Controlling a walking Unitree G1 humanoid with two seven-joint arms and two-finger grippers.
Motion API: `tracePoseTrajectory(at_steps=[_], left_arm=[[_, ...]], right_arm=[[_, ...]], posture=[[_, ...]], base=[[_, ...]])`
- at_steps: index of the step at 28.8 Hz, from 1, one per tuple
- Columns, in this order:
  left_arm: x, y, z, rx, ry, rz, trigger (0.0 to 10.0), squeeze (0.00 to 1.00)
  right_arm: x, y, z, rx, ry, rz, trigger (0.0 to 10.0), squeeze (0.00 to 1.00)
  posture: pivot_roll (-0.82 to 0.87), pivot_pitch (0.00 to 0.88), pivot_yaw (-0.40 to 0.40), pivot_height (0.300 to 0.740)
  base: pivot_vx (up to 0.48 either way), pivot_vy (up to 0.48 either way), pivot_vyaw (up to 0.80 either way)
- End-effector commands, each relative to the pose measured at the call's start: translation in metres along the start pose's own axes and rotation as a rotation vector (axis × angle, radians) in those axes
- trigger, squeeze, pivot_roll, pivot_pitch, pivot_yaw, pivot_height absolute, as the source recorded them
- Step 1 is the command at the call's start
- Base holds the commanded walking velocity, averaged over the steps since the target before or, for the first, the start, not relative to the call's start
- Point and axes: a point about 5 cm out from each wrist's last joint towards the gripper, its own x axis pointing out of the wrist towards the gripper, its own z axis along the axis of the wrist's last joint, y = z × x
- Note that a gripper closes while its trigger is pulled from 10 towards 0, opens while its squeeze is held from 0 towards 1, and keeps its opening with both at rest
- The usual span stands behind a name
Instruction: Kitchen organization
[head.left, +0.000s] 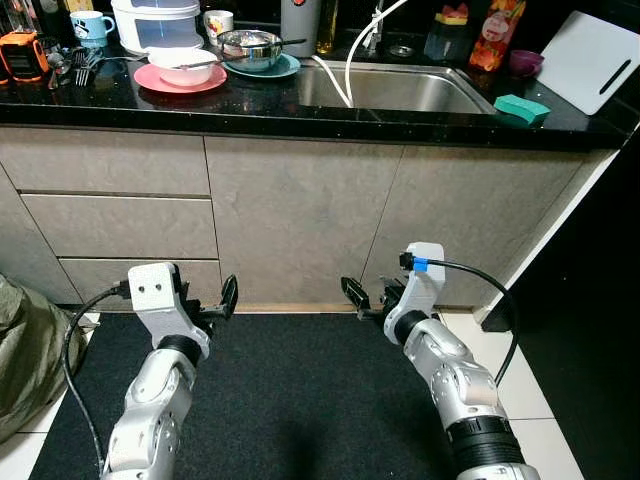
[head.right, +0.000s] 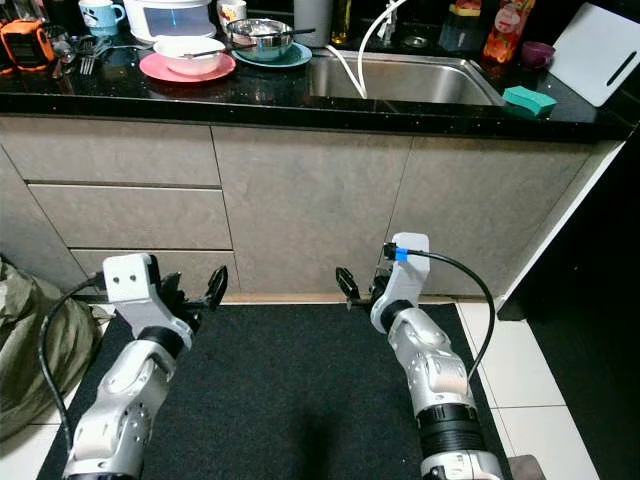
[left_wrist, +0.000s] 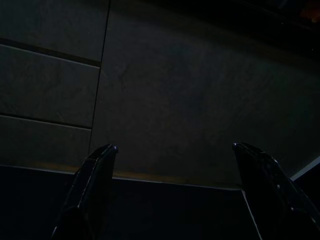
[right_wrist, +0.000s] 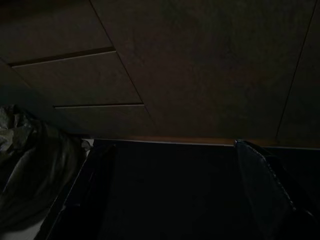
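On the black countertop (head.left: 100, 100) a white bowl (head.left: 180, 62) with a utensil sits on a pink plate (head.left: 148, 79). Beside it, a steel bowl (head.left: 250, 45) rests on a teal plate (head.left: 288, 68). To the right, a steel sink (head.left: 400, 92) has a white hose hanging into it, and a green sponge (head.left: 521, 108) lies at its right corner. Both arms are held low in front of the grey cabinet doors. My left gripper (left_wrist: 175, 147) and right gripper (right_wrist: 173, 146) are open, with nothing between the fingers.
A blue mug (head.left: 92, 27), a white cooker (head.left: 155, 22), forks (head.left: 82, 66), bottles and a white cutting board (head.left: 590, 60) line the back of the counter. A black mat (head.left: 300, 400) covers the floor, and an olive bag (head.left: 25, 350) lies at the left.
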Motion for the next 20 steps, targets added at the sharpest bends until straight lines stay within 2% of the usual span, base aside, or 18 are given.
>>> tracePoseTrajectory(at_steps=[1,20], left_arm=[[-0.0005,-0.0006,-0.0042,-0.013,0.020,0.002,10.0,0.00],[-0.0022,-0.0008,-0.0041,-0.013,0.021,0.001,10.0,0.00]], right_arm=[[-0.0007,-0.0054,-0.0023,0.024,0.019,-0.015,10.0,0.00],[-0.0017,-0.0057,-0.0028,0.032,0.026,-0.015,10.0,0.00]], posture=[[0.13,0.000,-0.030,0.740],[0.13,0.000,-0.032,0.740]], base=[[0.000,0.000,0.00],[0.000,0.000,0.00]])
